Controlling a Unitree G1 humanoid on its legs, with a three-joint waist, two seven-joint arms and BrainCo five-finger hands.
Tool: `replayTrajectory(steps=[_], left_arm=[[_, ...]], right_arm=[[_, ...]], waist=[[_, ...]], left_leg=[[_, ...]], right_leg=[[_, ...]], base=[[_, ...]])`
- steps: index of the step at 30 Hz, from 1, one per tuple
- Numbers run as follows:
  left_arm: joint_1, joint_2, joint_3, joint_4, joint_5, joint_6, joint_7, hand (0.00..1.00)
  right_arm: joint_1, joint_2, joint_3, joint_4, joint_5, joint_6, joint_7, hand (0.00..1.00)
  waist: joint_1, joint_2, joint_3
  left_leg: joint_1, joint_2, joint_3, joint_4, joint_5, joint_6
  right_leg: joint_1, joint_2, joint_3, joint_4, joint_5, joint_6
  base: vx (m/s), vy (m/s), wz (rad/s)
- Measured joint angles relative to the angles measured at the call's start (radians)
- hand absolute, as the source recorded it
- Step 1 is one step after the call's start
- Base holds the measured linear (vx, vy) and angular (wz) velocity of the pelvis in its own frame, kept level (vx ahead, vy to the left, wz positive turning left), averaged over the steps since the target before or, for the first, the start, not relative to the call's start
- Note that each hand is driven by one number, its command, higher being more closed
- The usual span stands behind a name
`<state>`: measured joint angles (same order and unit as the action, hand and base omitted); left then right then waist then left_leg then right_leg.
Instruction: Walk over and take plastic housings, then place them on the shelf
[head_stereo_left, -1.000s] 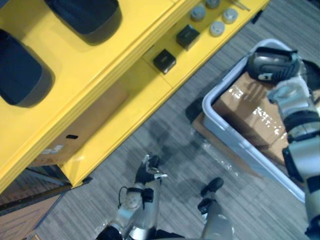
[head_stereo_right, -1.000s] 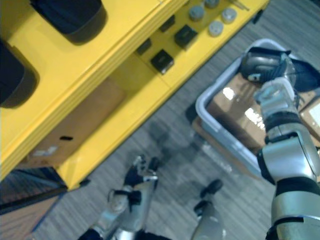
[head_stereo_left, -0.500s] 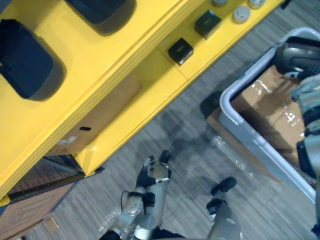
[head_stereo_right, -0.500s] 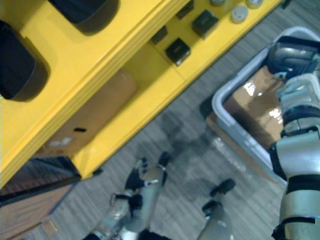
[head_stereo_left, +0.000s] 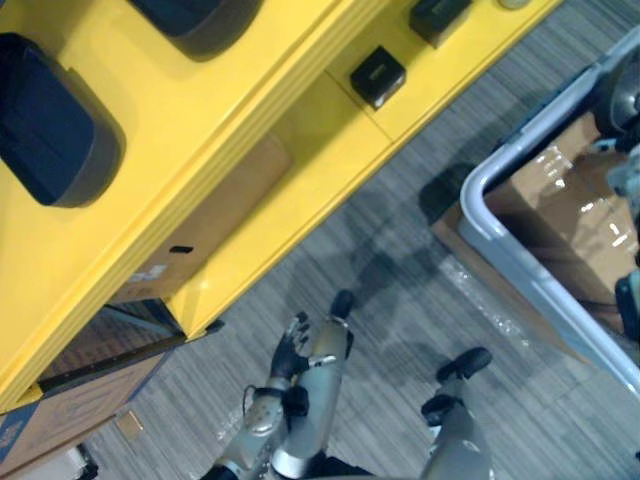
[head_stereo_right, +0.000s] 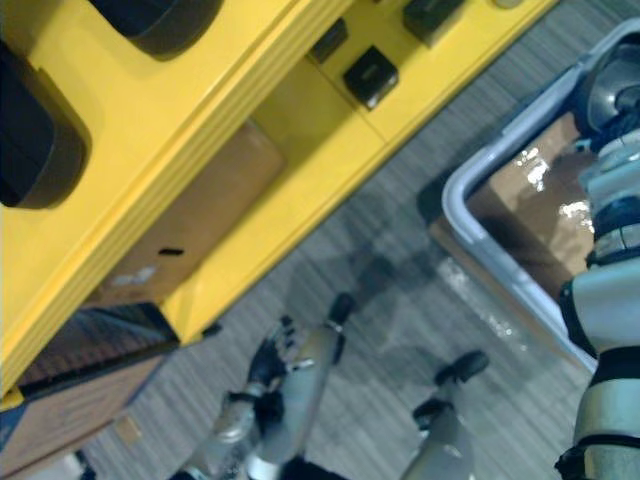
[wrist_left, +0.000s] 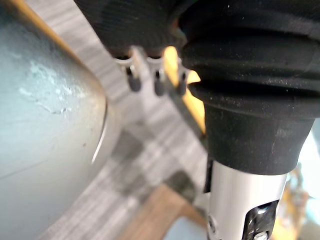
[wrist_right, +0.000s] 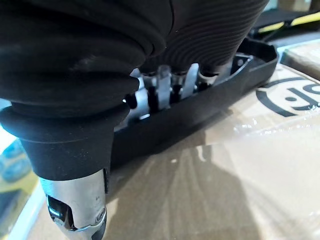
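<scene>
The right hand (wrist_right: 164, 82) has its fingers curled over the rim of a black plastic housing (wrist_right: 210, 107), gripping it just above the film-wrapped cardboard box (wrist_right: 225, 180) that sits inside the grey bin (head_stereo_left: 560, 305) on the robot's right. The left hand (head_stereo_left: 293, 352) hangs low over the striped floor (head_stereo_left: 400, 260) with its fingers loose and nothing in them (well apart from the bin). The yellow shelf (head_stereo_left: 250, 120) runs across the upper left, and two other dark housings lie on its top level.
</scene>
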<state>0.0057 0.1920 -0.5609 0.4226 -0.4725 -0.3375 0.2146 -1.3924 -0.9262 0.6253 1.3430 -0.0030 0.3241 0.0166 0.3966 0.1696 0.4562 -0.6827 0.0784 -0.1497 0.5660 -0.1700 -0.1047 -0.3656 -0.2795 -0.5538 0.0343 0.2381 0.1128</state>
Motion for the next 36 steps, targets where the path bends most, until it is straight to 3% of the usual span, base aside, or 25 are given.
replayTrajectory(steps=[4, 8, 11, 15, 20, 24, 26, 28, 32, 36], left_arm=[[0.027, 0.028, 0.038, -0.059, 0.0, 0.014, -0.015, 0.0], [0.055, 0.059, 0.082, -0.101, -0.001, 0.05, -0.035, 0.0], [0.066, 0.083, 0.108, -0.142, -0.002, 0.064, -0.049, 0.0], [0.077, 0.097, 0.129, -0.168, -0.001, 0.093, -0.072, 0.0], [0.09, 0.126, 0.175, -0.178, -0.001, 0.124, -0.088, 0.0], [0.107, 0.154, 0.19, -0.201, 0.0, 0.129, -0.101, 0.0], [0.109, 0.155, 0.2, -0.208, -0.001, 0.129, -0.102, 0.0], [0.109, 0.156, 0.209, -0.208, -0.001, 0.129, -0.102, 0.0], [0.109, 0.156, 0.209, -0.205, -0.001, 0.126, -0.1, 0.0], [0.108, 0.154, 0.203, -0.194, 0.0, 0.118, -0.099, 0.0]], right_arm=[[-0.018, -0.044, 0.018, 0.005, -0.002, 0.006, 0.173, 0.0], [-0.029, -0.068, 0.064, 0.013, -0.016, 0.006, 0.403, 0.0], [-0.026, -0.069, 0.095, 0.021, -0.016, 0.005, 0.521, 0.0], [-0.016, -0.07, 0.116, 0.02, -0.022, 0.001, 0.618, 0.0], [0.016, -0.066, 0.172, 0.018, -0.046, -0.002, 0.769, 0.0], [0.094, -0.035, 0.195, 0.024, -0.051, -0.001, 0.875, 0.0], [0.117, -0.033, 0.204, 0.027, -0.051, -0.01, 0.882, 0.0], [0.133, -0.033, 0.204, 0.027, -0.05, -0.048, 0.864, 0.0], [0.166, -0.027, 0.2, 0.023, -0.064, -0.115, 0.729, 0.0], [0.204, -0.013, 0.128, 0.017, -0.163, -0.202, 0.547, 0.0]], waist=[[0.0, -0.019, 0.012], [-0.001, -0.039, 0.025], [-0.001, -0.058, 0.034], [0.0, -0.073, 0.031], [0.0, -0.111, 0.025], [-0.001, -0.132, 0.02], [-0.001, -0.132, 0.02], [-0.003, -0.133, 0.019], [-0.005, -0.136, 0.018], [-0.009, -0.143, 0.014]], left_leg=[[0.009, 0.0, -0.008, 0.0, -0.001, 0.0], [0.043, 0.008, -0.01, -0.002, -0.009, -0.004], [0.061, 0.017, -0.013, -0.005, -0.013, -0.007], [0.077, 0.017, -0.014, -0.006, -0.013, -0.007], [0.098, 0.019, -0.015, -0.013, -0.012, -0.007], [0.106, 0.023, -0.015, -0.017, -0.012, -0.008], [0.106, 0.028, -0.016, -0.018, -0.01, -0.01], [0.106, 0.034, -0.019, -0.022, -0.008, -0.015], [0.107, 0.042, -0.025, -0.044, 0.008, -0.027], [0.104, 0.045, -0.025, -0.071, 0.026, -0.033]], right_leg=[[0.019, 0.004, -0.015, -0.008, 0.0, 0.0], [0.054, 0.013, -0.02, -0.008, -0.001, -0.001], [0.071, 0.022, -0.022, -0.008, -0.007, -0.01], [0.09, 0.022, -0.023, -0.007, -0.011, -0.016], [0.109, 0.024, -0.023, -0.006, -0.011, -0.016], [0.117, 0.028, -0.022, -0.007, -0.014, -0.02], [0.117, 0.033, -0.022, -0.008, -0.015, -0.021], [0.117, 0.04, -0.022, -0.009, -0.016, -0.023], [0.113, 0.051, -0.024, -0.018, -0.014, -0.02], [0.097, 0.052, -0.023, -0.018, -0.012, -0.017]], base=[[-0.02, 0.045, 0.06], [-0.01, 0.026, 0.0], [-0.03, 0.017, -0.01], [-0.05, 0.052, 0.02], [-0.04, 0.054, 0.02], [-0.03, 0.044, 0.0], [-0.06, 0.04, -0.03], [-0.06, 0.017, -0.02], [-0.05, 0.001, 0.01], [-0.05, 0.016, -0.01]])
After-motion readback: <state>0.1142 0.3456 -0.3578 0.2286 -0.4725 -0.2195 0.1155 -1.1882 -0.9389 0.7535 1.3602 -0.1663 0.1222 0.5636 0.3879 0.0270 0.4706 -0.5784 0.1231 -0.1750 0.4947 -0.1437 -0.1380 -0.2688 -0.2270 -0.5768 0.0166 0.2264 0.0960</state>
